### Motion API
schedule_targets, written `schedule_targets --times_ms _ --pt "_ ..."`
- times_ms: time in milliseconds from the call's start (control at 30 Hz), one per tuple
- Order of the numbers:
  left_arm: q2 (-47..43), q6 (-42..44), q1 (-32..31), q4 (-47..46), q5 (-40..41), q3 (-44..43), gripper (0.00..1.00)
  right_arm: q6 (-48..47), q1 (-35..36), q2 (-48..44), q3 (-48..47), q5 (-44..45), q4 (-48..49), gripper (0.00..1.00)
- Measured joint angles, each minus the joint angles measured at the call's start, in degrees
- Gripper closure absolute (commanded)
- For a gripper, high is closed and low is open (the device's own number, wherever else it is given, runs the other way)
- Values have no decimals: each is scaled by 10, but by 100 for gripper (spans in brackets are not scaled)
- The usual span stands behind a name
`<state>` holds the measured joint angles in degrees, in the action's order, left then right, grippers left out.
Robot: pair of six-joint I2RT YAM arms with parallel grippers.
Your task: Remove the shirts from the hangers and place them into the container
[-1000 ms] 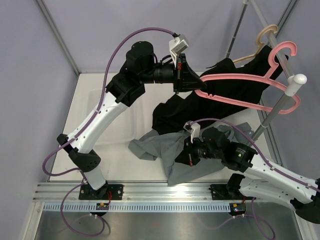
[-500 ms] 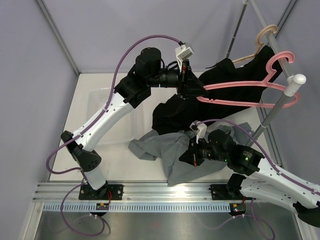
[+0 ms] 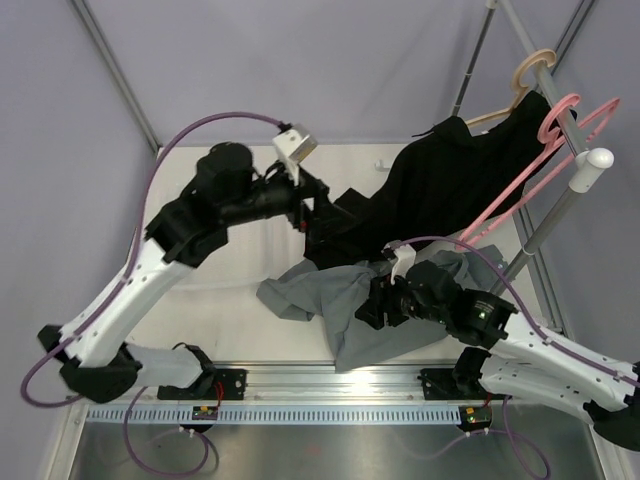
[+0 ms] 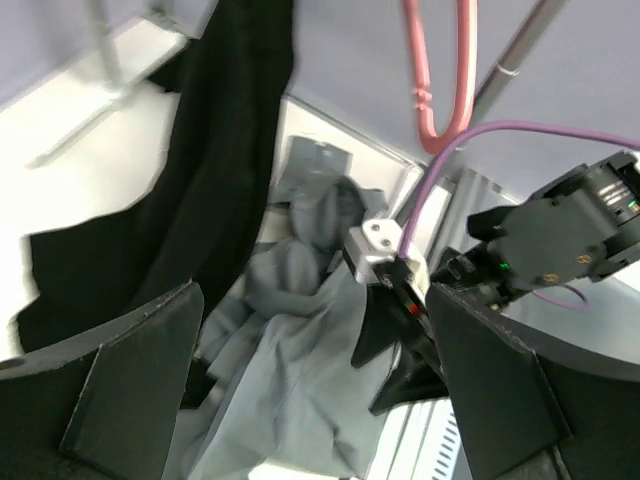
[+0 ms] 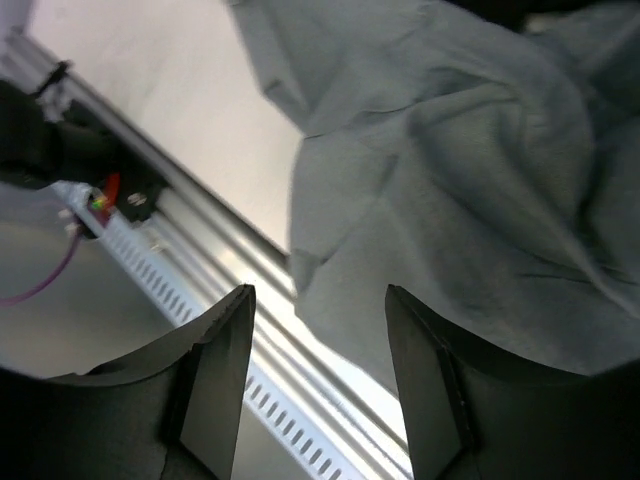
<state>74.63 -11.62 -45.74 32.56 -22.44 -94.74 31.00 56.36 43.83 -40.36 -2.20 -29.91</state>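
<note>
White desk [image 3: 240, 325] carries 1 limp grey shirt [image 3: 325, 290]: soft, light; pinch a bunched fold. Left pincer [image 4: 315, 300] and right pincer [image 5: 318, 295] gape, empty.

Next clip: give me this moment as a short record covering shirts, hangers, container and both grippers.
grey shirt: on no hanger, crumpled on the table
black shirt: hanging from the tan hanger, lower part trailing onto the table
pink hanger: bare, dangling at the rack
container: mostly hidden under the left arm
left gripper: open, empty, beside the black shirt
right gripper: open, empty, over the grey shirt
</note>
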Motion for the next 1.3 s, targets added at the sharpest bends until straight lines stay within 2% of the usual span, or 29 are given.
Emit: schedule_targets --times_ms 200,367,500,633,867,933,1000,1033,1100,1133,1167,1200,1300 --pt "-155 -20 2 15 102 99 1 24 1 115 -19 112 -18 31" --pt "-255 -73 3 14 144 202 1 46 3 232 -89 207 -59 27" --pt "-307 -115 3 19 155 260 1 60 7 310 -133 269 -85 16" --pt "-342 -148 3 19 156 297 1 64 8 402 -171 306 -98 1" --pt "-375 -172 3 33 157 321 1 59 9 518 -186 290 -49 1" --pt "-383 -175 3 43 158 321 1 59 9 536 -186 284 -33 14" --pt "-393 -177 3 52 159 321 7 60 9 549 -186 280 -14 33" --pt "-398 -181 3 54 159 321 10 60 9 555 -186 278 -5 48" --pt "-407 -185 3 56 160 321 17 62 9 560 -184 275 16 66" --pt "-412 -187 3 57 161 321 19 62 9 561 -184 275 23 87" --pt "-415 -189 3 59 161 321 21 60 10 562 -183 276 30 97" --pt "-419 -191 3 62 162 321 22 62 10 563 -183 276 36 100" --pt "-428 -198 3 73 169 321 32 64 11 564 -183 282 45 100"
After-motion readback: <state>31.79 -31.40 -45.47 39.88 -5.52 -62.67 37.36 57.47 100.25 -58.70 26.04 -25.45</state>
